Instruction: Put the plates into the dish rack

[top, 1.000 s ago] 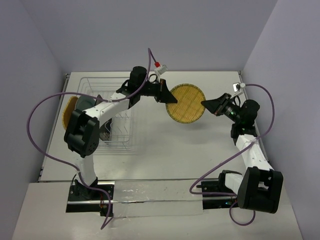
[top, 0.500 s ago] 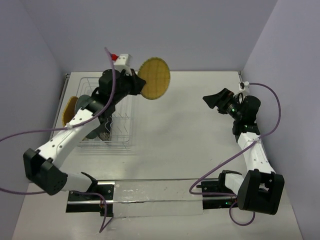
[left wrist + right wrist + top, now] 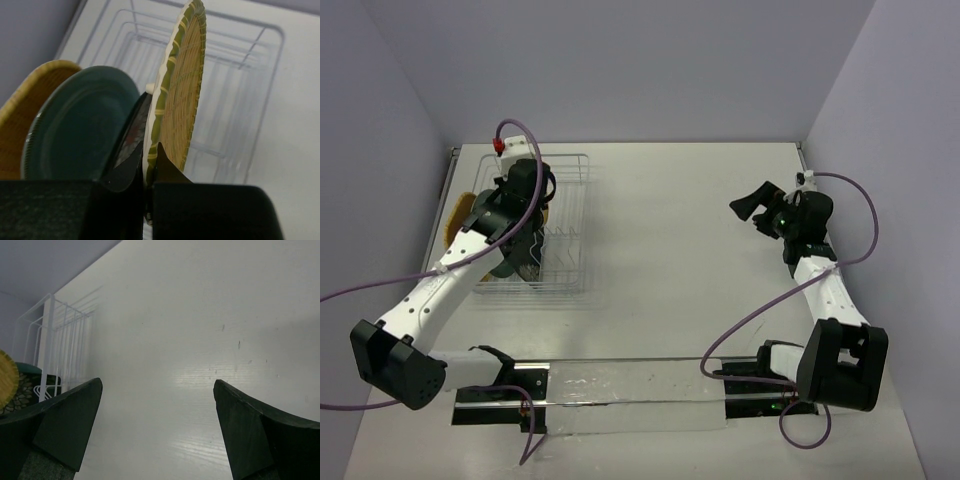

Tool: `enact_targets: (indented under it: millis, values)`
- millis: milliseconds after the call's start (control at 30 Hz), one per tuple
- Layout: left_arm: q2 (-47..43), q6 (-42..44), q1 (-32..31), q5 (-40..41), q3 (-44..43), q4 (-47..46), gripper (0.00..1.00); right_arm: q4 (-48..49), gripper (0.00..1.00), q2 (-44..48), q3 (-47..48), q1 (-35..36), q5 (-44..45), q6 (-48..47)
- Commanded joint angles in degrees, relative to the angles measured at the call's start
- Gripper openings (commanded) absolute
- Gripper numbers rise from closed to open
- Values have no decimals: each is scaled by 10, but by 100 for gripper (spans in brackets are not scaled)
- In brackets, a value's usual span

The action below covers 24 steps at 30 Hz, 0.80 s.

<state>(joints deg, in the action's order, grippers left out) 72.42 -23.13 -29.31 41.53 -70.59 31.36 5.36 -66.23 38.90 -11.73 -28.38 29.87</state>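
Note:
My left gripper is shut on the rim of the small round yellow-tan plate, holding it on edge over the white wire dish rack. To its left in the rack stand the black floral plate, the teal-grey plate and the woven tan plate. Seen from above, the left gripper hangs over the rack, and the tan plate stands at the rack's left end. The right gripper hovers at the right, open and empty.
The bare white table stretches between the rack and the right arm. Purple cables loop from both arms. Walls close the table in at the back and on both sides.
The left arm carried the yellow-tan plate from mid-table leftward over the rack and turned it on edge. The right gripper let go of the plate, opened wide and drew back slightly.

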Motion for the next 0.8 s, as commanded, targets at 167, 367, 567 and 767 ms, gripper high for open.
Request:
enact_targets:
  millis: [167, 367, 567, 767]
  values:
    - [-34, 139, 8, -6, 47, -18, 0, -4, 100, -70, 62, -4, -22, -15]
    - [-24, 159, 10, -53, 61, -34, 0, -4, 100, -90, 70, -3, -29, -18]
    - [-16, 157, 12, -64, 35, -36, 0, -4, 100, -92, 70, -4, -28, -19]
    - [-14, 148, 13, -89, 13, -34, 0, -4, 100, -95, 68, -4, -29, -18]
